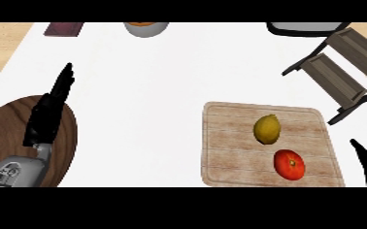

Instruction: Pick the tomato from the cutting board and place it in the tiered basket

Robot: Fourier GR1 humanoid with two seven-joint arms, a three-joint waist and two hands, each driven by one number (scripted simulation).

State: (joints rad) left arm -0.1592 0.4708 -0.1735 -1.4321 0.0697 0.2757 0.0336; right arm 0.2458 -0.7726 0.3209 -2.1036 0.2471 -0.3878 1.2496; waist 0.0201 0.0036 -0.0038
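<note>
Tomato rests on cutting board; left hand flat, fingers straight; right hand at edge, state unclear.

The tomato lay just beside a lemon on the cutting board. The left hand rested open at left.

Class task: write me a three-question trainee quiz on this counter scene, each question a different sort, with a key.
1. True or false: the tomato lies on the cutting board.
2. What shares the board with it? A lemon; B apple; C carrot.
3. Fill in: the left hand has its fingers ____.
Key: 1 true; 2 A; 3 straight.
</note>
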